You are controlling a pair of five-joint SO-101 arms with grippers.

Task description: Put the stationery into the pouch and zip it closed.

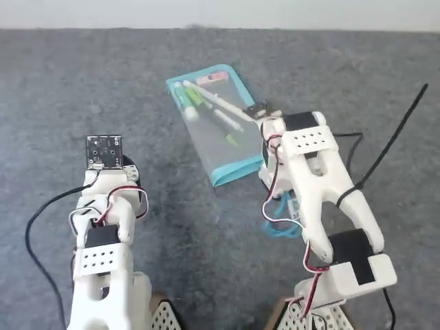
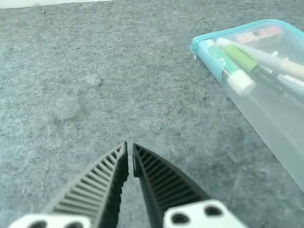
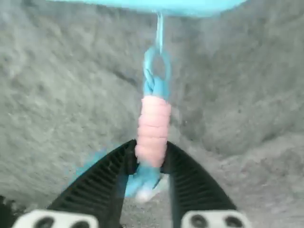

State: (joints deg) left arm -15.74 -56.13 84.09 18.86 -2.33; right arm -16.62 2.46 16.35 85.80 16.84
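We saw the pouch (image 1: 218, 141) lying flat near the middle of the grey table (image 1: 82, 82), clear-sided with teal edging. The pens (image 1: 206, 106) showed through its clear face, bunched toward the far end. From the left wrist view the pouch (image 2: 266, 114) and pens (image 2: 242, 64) sat well apart from the left end effector (image 2: 129, 146), which hung just over the bare table, clenched with nothing between its ribbed fingers. The right end effector (image 3: 151, 148) was at the pouch's near edge (image 3: 156, 5), grasping the zip pull (image 3: 153, 126), a teal cord wrapped in pink that ran from the teal edging down between the fingers.
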